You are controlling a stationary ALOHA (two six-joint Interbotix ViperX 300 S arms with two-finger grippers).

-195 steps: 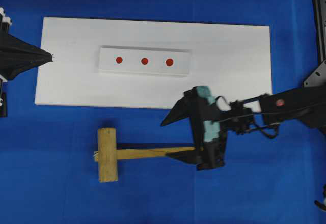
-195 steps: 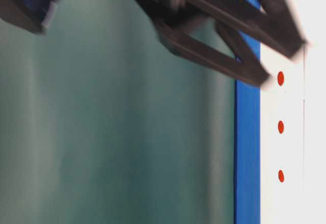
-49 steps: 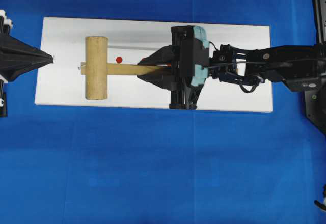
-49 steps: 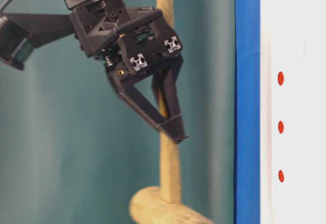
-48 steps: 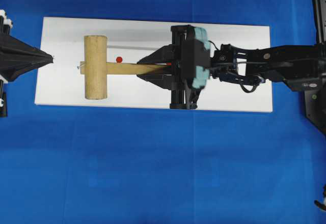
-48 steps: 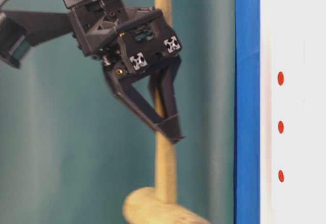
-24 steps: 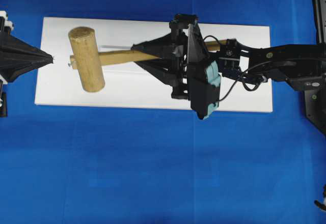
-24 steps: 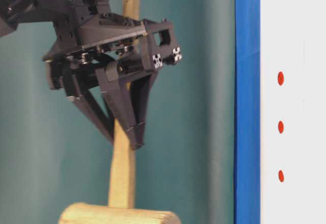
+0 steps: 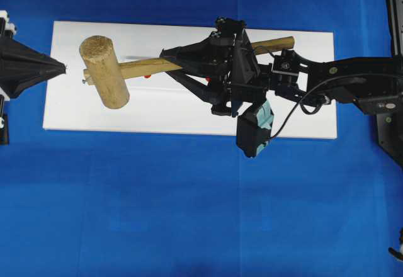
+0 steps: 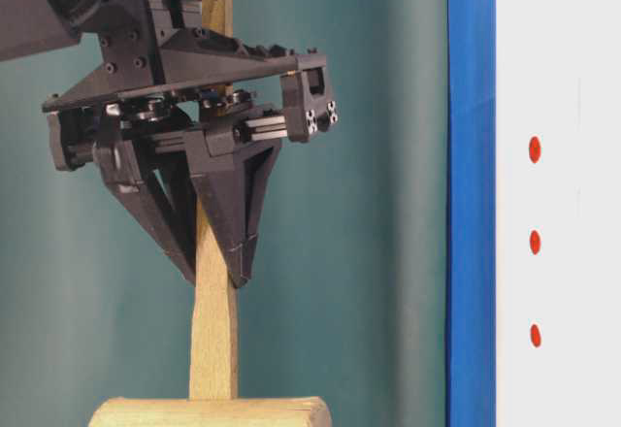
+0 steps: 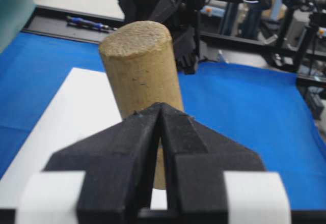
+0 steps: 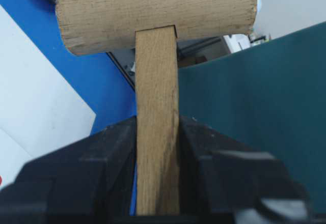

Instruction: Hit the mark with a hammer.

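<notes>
Two arms in view: one at work, one idle.
Table (image 9: 157, 214): blue cover; carries a white board (image 9: 296, 110).
Right gripper (image 9: 165, 55): jaws clenched on the handle of the hammer (image 9: 104, 70), about mid-length, wrist rolled onto its side.
Hammer position: lifted clear of the board, head over the board's left end, handle running right and overhanging behind the grip.
Hammer handling (judgement): rigid wood, head-heavy, likely light overall; the flat-sided handle gives the jaws a sure seat. A hold at mid-handle looks sound; nearer the butt would add swing but cost aim.
Left gripper (image 11: 161, 113): jaws pressed together on nothing, parked off the board's left edge, pointing at the hammer head.
Mark (image 10: 535, 149): three red dots show on the raised strip in the table-level view; from overhead the handle covers most of them.
Risk (judgement): head sits left of the dots; re-aim needed before striking.
</notes>
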